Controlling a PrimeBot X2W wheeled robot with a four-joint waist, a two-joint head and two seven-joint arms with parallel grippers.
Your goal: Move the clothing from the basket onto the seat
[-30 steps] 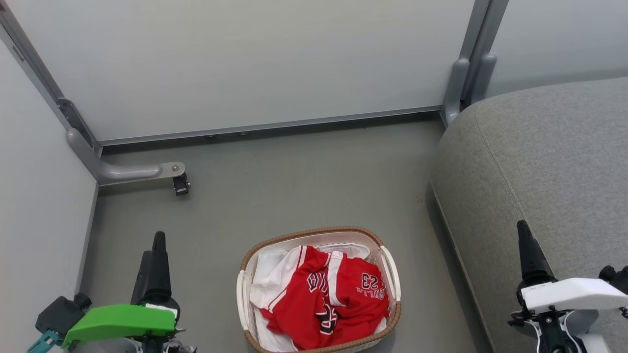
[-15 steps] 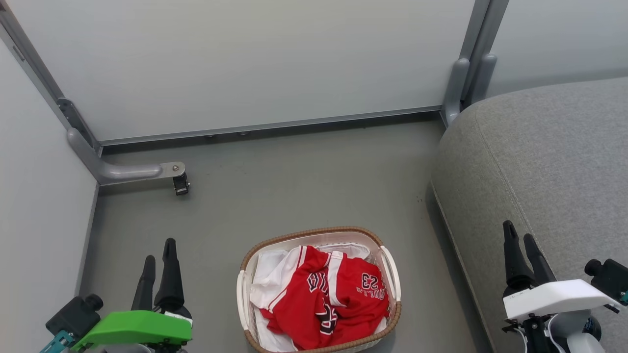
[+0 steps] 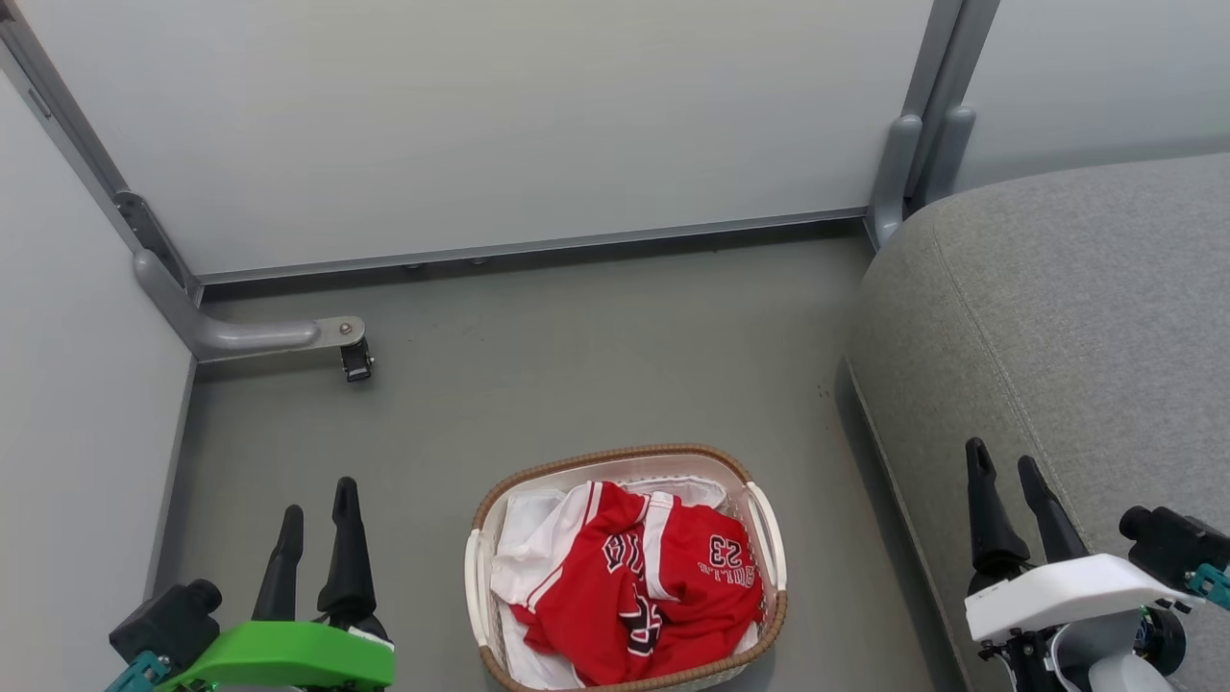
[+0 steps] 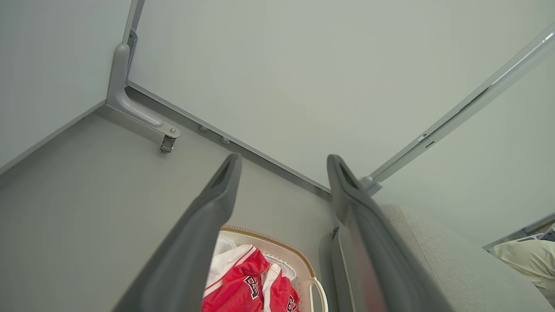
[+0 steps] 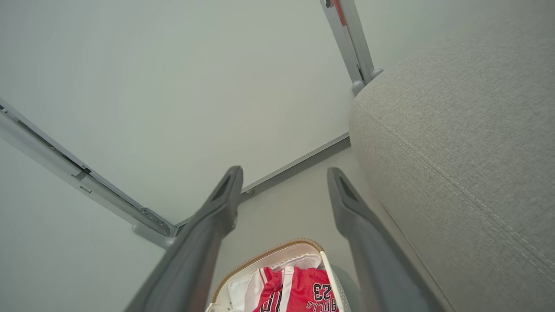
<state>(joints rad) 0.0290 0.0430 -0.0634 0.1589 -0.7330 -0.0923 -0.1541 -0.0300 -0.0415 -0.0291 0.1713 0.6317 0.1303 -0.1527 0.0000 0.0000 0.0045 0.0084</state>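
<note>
Both my grippers are spread wide with nothing held. My left gripper [image 3: 317,500] hangs clear to the left of the basket [image 3: 615,454]. My right gripper [image 3: 1002,457] hangs to the basket's right, over the edge of the grey seat [image 3: 1076,308]. The red Bulls clothing [image 3: 644,586] is bunched inside the basket on a white liner [image 3: 524,538]. The basket is on the floor [image 3: 577,365], and the seat is near its right side, not touching.

Grey floor [image 3: 577,365]; pale wall panels [image 3: 480,125]; metal bracket foot [image 3: 259,334] with caster [image 3: 356,361].
</note>
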